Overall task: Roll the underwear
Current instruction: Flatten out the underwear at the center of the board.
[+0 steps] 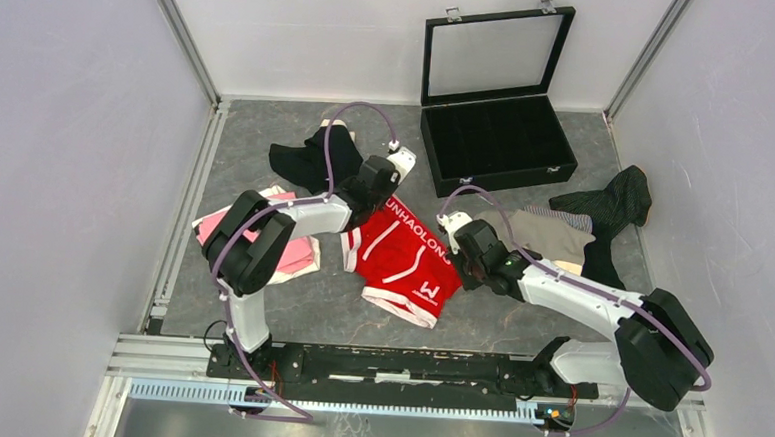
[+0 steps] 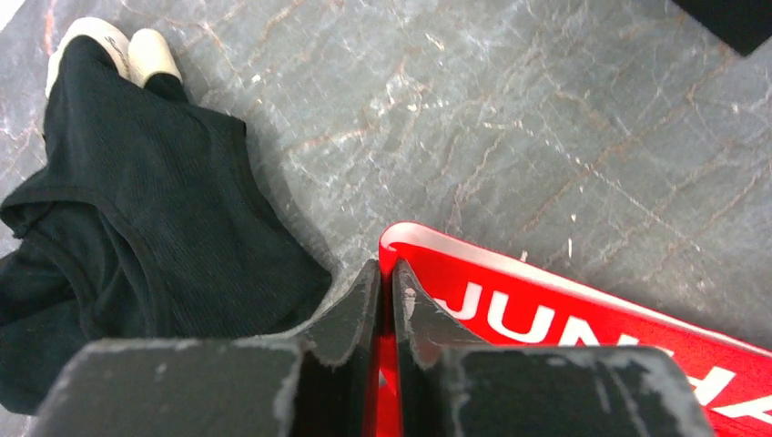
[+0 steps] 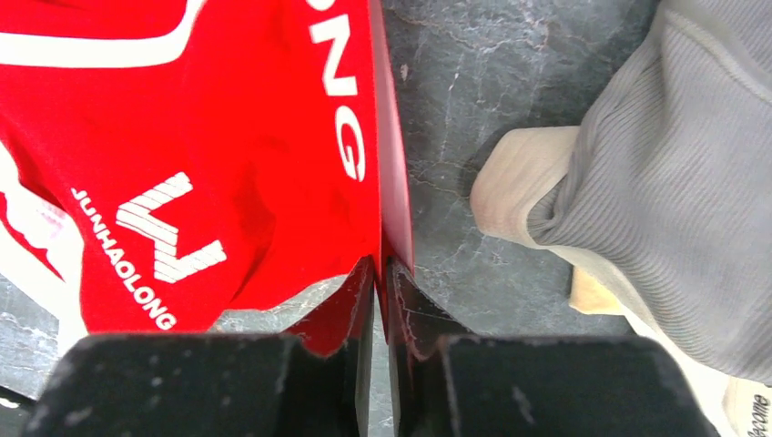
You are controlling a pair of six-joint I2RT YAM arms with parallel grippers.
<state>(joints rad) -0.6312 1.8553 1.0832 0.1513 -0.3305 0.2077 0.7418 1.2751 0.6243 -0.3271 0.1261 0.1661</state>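
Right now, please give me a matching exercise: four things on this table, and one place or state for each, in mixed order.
Things:
1. red underwear
2. black underwear
3. pink underwear
4. case

Places or states:
A. lid standing open
B. partly hidden under the left arm
C. bears white lettering
D. crumpled, left of the case

Pairs: 1-C, 2-D, 3-B, 4-A.

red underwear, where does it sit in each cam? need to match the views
Top external: red underwear in the centre of the picture.
Left wrist: red underwear lower right, waistband corner at bottom centre.
Right wrist: red underwear fills the upper left.
Shared landmark: white waistband lettering.
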